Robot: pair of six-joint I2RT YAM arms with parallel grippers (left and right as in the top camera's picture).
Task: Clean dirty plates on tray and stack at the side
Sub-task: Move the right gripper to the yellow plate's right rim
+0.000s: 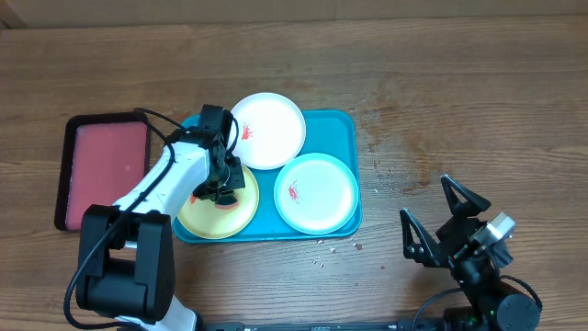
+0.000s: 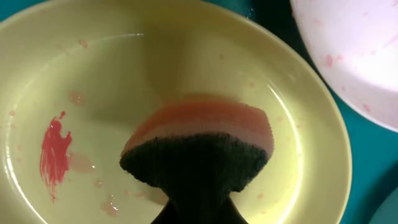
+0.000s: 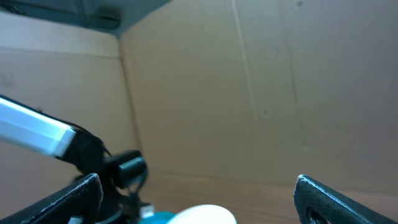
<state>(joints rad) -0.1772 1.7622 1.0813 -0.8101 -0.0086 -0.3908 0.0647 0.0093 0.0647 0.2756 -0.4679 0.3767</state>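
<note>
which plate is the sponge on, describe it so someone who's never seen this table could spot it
Find the large teal tray in the middle of the wooden table. Look at the tray's corner nearest the left arm's base, under the left gripper and its pink sponge. The plate there is the yellow-green plate; the white plate and the pale blue plate are far lighter.

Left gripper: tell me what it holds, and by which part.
The left gripper pinches a sponge by the near edge of its dark scouring layer, over the yellow-green plate.
</note>
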